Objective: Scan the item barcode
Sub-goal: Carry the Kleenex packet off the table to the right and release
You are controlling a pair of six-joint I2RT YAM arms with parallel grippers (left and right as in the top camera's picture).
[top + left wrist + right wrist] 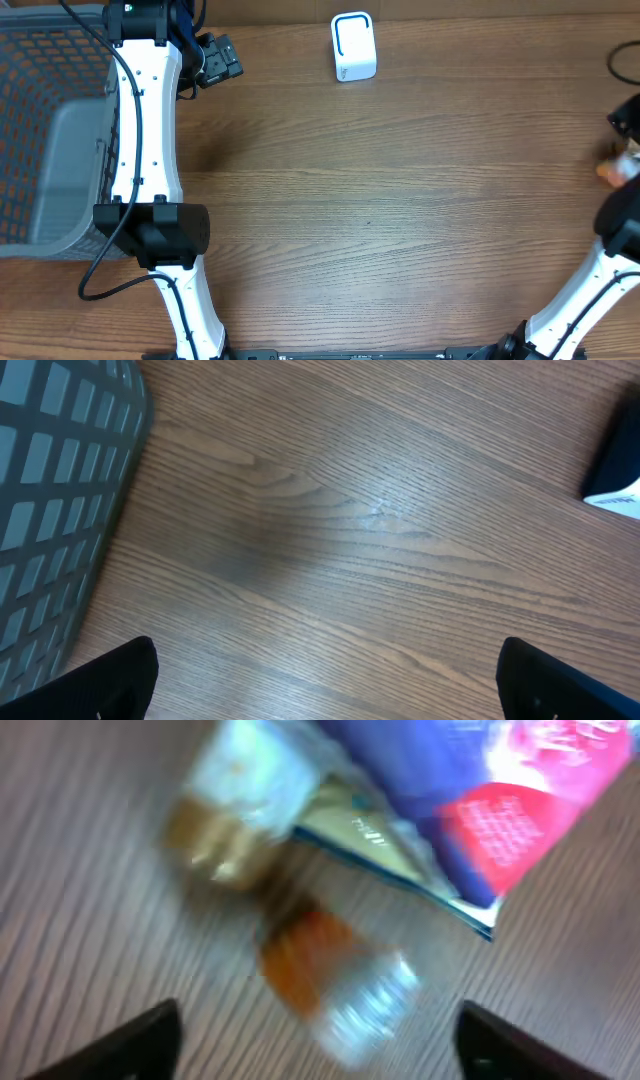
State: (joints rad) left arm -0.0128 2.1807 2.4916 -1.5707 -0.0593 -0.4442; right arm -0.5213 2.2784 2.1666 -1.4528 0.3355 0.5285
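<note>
Under right pincer [320, 1048], blurred bottle [335, 985], axis diagonal

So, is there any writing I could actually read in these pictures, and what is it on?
No text reads clearly.
Blue and pink packet: white print on its red patch, too blurred to read.
Cream-green packet beneath it: small dark letters, blurred.
Small bottle: blurred, no legible label.
White box: a blue rounded outline, a line of tiny print on its side.
</note>
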